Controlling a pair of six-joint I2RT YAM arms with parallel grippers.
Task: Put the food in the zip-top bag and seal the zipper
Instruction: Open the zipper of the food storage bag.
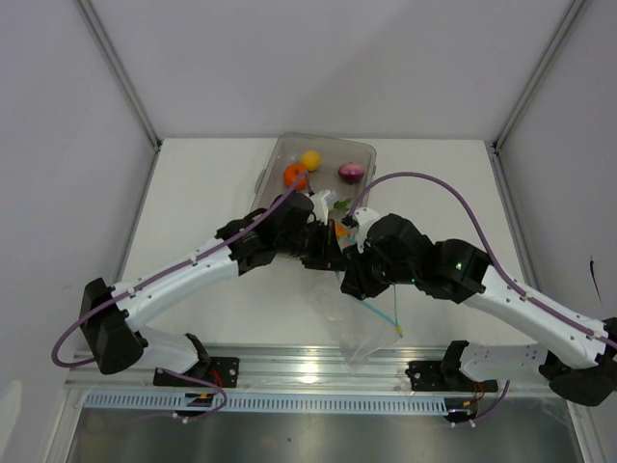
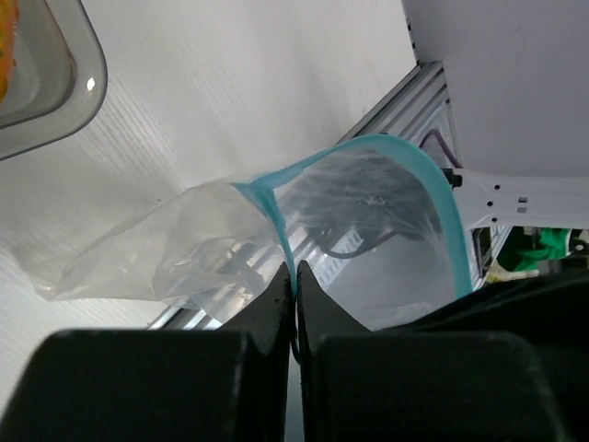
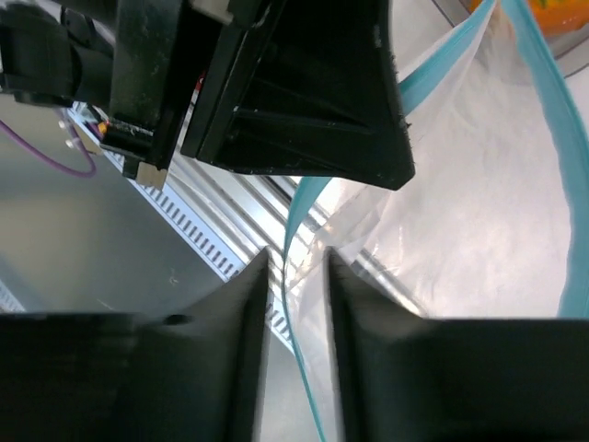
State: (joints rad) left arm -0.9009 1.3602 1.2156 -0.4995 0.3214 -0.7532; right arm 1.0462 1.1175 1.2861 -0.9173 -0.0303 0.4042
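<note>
The clear zip-top bag [image 1: 371,333] hangs between my two grippers over the table's near edge, with its mouth open. Its light blue zipper [image 2: 442,193] curves round the mouth. My left gripper [image 2: 295,272] is shut on the zipper strip at the mouth's edge. My right gripper [image 3: 296,262] is open, and the zipper [image 3: 299,221] runs loose through the gap between its fingers. In the top view both grippers meet near the middle of the table, their tips hidden among the wrists. The food lies behind them: an orange tomato [image 1: 295,176], a yellow lemon [image 1: 310,159] and a purple onion [image 1: 351,172].
The food sits in a rigid clear grey tray [image 1: 362,149] at the back of the table. A green sprig [image 1: 342,204] shows just behind the wrists. An aluminium rail [image 1: 289,365] runs along the near edge under the bag. Grey walls close in both sides.
</note>
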